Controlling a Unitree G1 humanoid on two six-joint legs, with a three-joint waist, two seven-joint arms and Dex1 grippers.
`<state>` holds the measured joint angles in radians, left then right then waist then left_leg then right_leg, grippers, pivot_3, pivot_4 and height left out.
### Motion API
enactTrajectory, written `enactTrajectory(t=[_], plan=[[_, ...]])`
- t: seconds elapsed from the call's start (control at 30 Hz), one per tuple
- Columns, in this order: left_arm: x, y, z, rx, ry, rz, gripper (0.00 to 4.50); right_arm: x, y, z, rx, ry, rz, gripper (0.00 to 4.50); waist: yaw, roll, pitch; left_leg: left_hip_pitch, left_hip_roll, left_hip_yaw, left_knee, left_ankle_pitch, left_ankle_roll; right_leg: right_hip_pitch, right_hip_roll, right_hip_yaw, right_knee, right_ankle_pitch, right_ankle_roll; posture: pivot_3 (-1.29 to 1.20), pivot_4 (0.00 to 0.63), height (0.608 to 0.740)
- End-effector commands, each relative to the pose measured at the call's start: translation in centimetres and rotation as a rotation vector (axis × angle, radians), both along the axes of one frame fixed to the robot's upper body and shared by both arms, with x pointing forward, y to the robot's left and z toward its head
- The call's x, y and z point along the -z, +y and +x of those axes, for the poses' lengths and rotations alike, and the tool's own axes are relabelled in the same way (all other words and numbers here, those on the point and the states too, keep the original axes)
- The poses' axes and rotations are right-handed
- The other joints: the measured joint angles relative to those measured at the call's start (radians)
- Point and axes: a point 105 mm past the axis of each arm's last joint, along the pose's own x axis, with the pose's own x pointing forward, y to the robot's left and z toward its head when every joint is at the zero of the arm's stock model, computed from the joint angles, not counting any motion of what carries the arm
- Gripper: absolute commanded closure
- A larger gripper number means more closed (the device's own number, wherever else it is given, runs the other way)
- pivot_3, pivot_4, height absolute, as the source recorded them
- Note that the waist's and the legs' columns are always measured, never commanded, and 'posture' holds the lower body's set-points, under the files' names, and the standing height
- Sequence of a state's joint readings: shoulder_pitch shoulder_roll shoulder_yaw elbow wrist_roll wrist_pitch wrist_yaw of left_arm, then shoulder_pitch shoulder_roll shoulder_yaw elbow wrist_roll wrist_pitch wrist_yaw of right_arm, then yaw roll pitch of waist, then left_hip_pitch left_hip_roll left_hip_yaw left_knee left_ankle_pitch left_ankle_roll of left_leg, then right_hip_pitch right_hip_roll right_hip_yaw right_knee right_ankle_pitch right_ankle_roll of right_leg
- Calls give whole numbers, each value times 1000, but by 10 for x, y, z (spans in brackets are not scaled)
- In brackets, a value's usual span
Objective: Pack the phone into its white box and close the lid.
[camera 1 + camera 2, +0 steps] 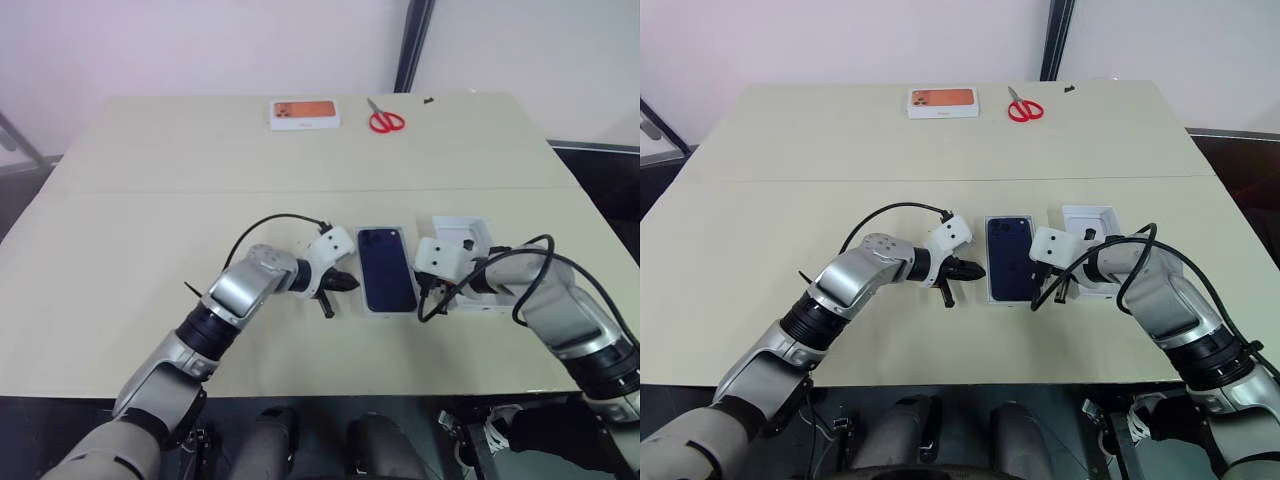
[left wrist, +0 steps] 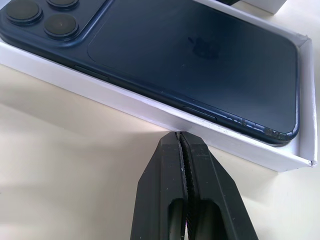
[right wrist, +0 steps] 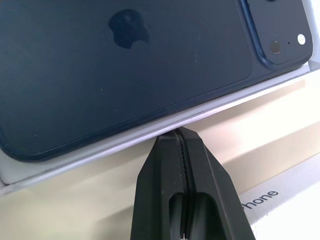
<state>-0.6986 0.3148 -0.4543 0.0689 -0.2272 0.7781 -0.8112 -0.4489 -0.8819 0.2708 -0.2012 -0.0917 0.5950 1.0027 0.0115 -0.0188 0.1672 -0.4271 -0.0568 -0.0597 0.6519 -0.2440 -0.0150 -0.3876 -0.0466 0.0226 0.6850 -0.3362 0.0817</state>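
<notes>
The dark navy phone (image 1: pixel 386 268) lies back up inside the shallow white box (image 1: pixel 390 315) at the middle of the table, its camera bump at the far end. My left gripper (image 1: pixel 350 283) is shut and empty, its tip right at the box's left wall (image 2: pixel 150 107). On the other side, my right gripper (image 1: pixel 1043 272) is shut too, its tip against the box's right wall (image 3: pixel 100 150). The lid (image 1: pixel 462 232), a white tray with a raised rim, lies open side up just right of the box, partly hidden behind my right wrist.
A white box with an orange phone picture (image 1: pixel 304 114) and red scissors (image 1: pixel 385 120) lie near the table's far edge. A seam runs across the cream table (image 1: pixel 150 250). Black cables loop from both wrists.
</notes>
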Motion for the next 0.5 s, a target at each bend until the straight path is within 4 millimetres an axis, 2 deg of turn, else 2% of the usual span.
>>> enactTrajectory(t=[0.03, 0.07, 0.13, 0.2, 0.3, 0.5], plan=[[-22, 5, -3, 20, -63, -66, 4450, -41, -4, 0, 7, -59, 70, 3963, 0, 0, 0, 0, 0, 0, 0, 0, 0, 0, 0, 0, 0, 0, 0, 0, 150, 740], [-25, 11, -3, 11, -76, -73, 4450, -48, -5, -3, 14, -50, 101, 3647, 0, 0, 0, 0, 0, 0, 0, 0, 0, 0, 0, 0, 0, 0, 0, 0, 150, 740], [-29, 23, -1, -13, -95, -84, 4450, -57, -7, -6, 48, -33, 166, 2661, -1, 0, 0, 0, 0, 0, 0, 0, 0, 0, 0, 0, 0, 0, 0, 0, 150, 740], [-32, 39, -3, -22, -118, -113, 4450, -62, -17, -1, 186, -14, 234, 1609, -5, 1, 0, 0, 1, 0, -1, 0, 1, 0, 0, 0, 0, 0, 0, 0, 150, 740], [-36, 55, -10, -1, -201, -141, 4450, -61, -29, 4, 377, 39, 305, 1609, -5, 1, 0, 0, 1, 0, -2, 0, 0, -1, 0, 1, 0, 0, 0, 0, 150, 740], [-41, 70, -32, 114, -299, -185, 4450, -50, -42, 10, 716, 205, 422, 1609, 1, 1, 0, 0, 1, 1, -2, 0, 1, -1, -1, 1, 0, 0, -1, 0, 150, 740]])
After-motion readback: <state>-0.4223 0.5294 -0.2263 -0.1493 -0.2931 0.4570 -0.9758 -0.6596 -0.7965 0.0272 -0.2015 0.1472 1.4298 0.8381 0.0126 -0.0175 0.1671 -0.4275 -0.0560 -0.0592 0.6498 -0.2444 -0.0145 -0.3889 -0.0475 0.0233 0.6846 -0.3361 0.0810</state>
